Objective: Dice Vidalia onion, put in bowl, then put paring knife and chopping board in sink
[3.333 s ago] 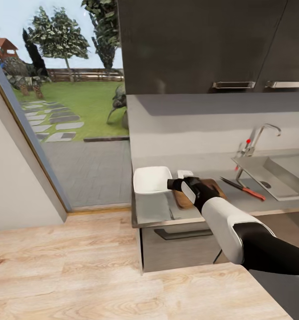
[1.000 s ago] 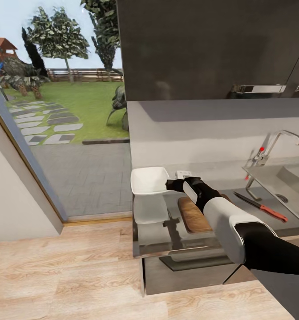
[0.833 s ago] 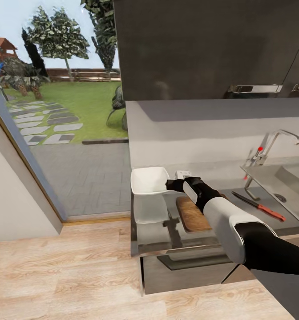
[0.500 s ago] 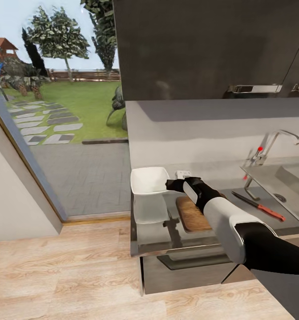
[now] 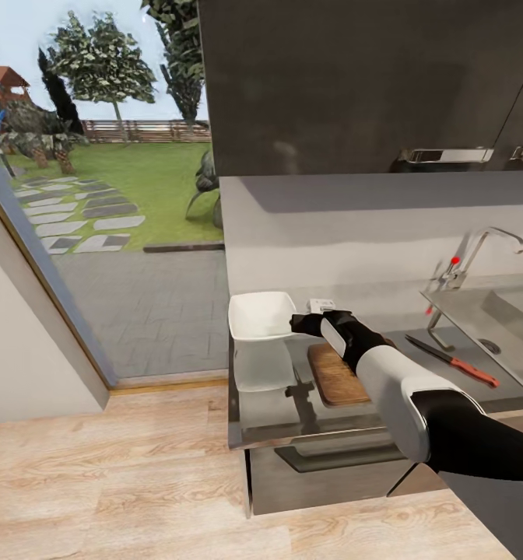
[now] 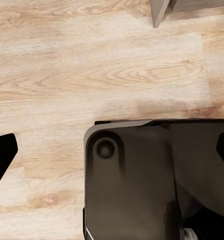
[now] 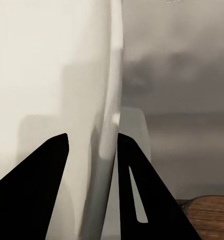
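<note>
My right gripper [image 5: 299,323] is shut on the right rim of the white bowl [image 5: 260,317], which hangs a little above the grey countertop [image 5: 293,416] at its left end. In the right wrist view the two dark fingers [image 7: 39,190] straddle the bowl's wall [image 7: 52,75]. The chopping board [image 5: 335,377] lies under my right forearm. To its right the paring knife [image 5: 452,360] lies on the counter, in front of the sink [image 5: 510,307]. The Vidalia onion is out of view. My left gripper [image 6: 112,150] hangs open over the wooden floor.
The chrome faucet [image 5: 487,243] with its red knob stands at the sink's back. A small white box [image 5: 321,305] sits on the countertop to the right of the bowl. Dark upper cabinets [image 5: 355,85] hang overhead. A glass wall [image 5: 51,264] to the garden is at left. My dark base [image 6: 152,185] is below the left arm.
Since 3.3 s ago the camera has shifted, and the bowl has risen off the countertop in my right gripper. Over the last second hardly anything has moved.
</note>
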Robot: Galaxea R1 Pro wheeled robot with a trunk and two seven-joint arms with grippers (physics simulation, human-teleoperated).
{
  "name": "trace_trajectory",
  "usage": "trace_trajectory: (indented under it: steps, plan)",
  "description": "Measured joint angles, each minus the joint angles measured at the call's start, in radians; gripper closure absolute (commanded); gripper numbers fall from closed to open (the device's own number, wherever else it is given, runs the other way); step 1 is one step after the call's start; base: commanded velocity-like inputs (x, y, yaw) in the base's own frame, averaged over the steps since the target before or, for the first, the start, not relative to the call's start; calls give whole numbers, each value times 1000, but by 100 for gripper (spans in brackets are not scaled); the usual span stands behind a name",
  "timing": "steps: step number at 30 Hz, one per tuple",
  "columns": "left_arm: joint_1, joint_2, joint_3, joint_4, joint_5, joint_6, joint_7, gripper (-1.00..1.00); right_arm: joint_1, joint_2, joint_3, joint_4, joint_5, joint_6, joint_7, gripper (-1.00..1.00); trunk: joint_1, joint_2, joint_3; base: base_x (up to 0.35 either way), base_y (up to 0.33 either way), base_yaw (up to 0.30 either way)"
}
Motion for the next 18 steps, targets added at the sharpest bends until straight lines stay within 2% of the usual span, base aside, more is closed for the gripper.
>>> trace_trajectory:
  steps: [18]
  plan:
    - [-2,0,0,10,0,0,0,-100,5,2,1,0,0,-35,-7,100,0,0,0,20,-26,0]
